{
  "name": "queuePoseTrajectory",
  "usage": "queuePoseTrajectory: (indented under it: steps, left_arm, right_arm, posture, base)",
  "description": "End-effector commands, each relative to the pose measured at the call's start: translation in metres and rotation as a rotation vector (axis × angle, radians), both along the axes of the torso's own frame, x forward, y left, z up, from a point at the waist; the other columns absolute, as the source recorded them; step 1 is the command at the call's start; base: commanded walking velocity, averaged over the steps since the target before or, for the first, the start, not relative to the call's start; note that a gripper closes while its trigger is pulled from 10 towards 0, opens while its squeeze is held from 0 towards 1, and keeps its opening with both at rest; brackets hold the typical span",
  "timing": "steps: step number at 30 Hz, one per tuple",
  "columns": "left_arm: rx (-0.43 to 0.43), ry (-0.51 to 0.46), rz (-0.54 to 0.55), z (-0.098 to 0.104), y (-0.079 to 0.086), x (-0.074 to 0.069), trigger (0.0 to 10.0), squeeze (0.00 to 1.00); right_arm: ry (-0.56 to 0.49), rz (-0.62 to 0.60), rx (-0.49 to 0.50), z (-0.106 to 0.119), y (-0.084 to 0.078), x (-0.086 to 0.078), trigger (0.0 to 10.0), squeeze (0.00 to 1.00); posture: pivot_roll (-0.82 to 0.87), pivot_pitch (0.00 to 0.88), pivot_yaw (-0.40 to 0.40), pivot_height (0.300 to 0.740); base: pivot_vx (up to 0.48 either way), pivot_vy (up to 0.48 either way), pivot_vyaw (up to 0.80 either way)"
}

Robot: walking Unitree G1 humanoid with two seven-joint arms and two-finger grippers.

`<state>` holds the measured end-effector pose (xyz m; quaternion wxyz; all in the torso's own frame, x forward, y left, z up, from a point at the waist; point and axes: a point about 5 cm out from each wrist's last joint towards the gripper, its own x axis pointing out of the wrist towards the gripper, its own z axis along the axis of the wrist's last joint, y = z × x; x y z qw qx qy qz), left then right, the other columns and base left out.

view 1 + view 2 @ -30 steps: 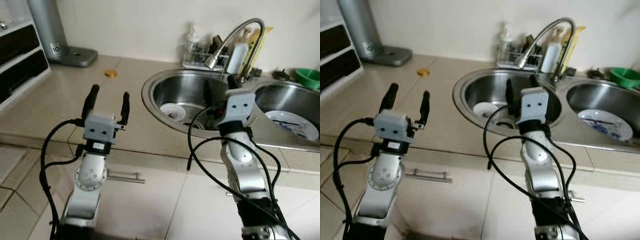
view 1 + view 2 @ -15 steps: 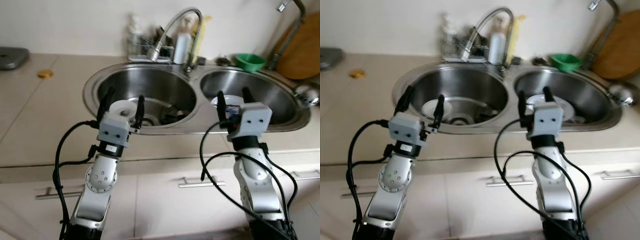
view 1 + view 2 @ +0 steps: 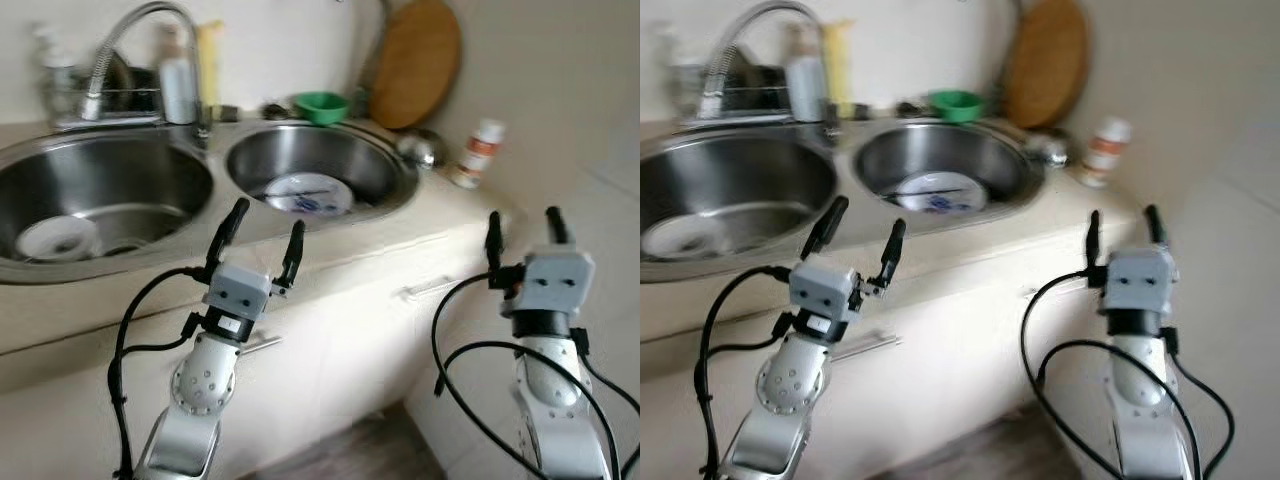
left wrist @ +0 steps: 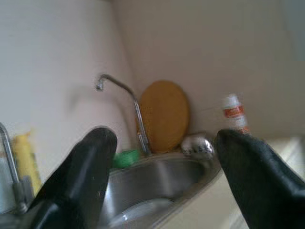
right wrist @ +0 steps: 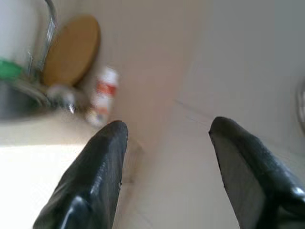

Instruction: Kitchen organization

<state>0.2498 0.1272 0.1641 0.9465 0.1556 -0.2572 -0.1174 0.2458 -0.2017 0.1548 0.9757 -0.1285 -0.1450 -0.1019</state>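
Observation:
A double steel sink [image 3: 215, 170] is set in the beige counter. A blue-patterned plate [image 3: 307, 192] lies in the right basin and a white dish [image 3: 57, 238] in the left basin. My left gripper [image 3: 268, 218] is open and empty, held up in front of the counter edge below the right basin. My right gripper [image 3: 522, 216] is also open and empty, raised past the counter's right end. In the right wrist view, a white bottle with a red label [image 5: 105, 93] stands beyond the right gripper [image 5: 167, 131].
A green bowl [image 3: 322, 105], a round wooden board [image 3: 414, 62] and a shiny metal item [image 3: 422, 148] sit behind the right basin. The red-labelled bottle [image 3: 476, 153] stands near the counter's right end. A faucet [image 3: 130, 30] and bottles [image 3: 177, 85] are behind the left basin.
The whole view has swung to the right along the counter, from its left part to the sinks and right end. Both grippers stay open and empty.

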Motion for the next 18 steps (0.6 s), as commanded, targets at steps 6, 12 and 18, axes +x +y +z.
queuePoseTrajectory:
  steps: [6,12,18]
  left_arm:
    - [-0.049,0.182,0.011,-0.029,0.005,-0.013,10.0,0.00]
    - [-0.037,0.329,0.021,-0.058,0.009,-0.026,10.0,0.00]
    - [0.024,0.583,0.103,-0.098,0.014,-0.028,10.0,0.00]
  right_arm:
    - [0.178,0.151,-0.051,-0.027,0.010,-0.015,10.0,0.00]
    - [0.237,0.190,-0.097,-0.039,0.011,-0.027,10.0,0.00]
    - [0.355,0.206,-0.123,-0.065,0.009,-0.027,10.0,0.00]
  posture:
    - [0.00,0.000,-0.058,0.740]
    - [-0.01,0.000,-0.048,0.740]
    - [-0.02,0.000,-0.040,0.740]
  base:
    - [0.000,0.263,-0.80]
    - [0.000,0.477,-0.80]
    - [0.000,0.454,-0.79]
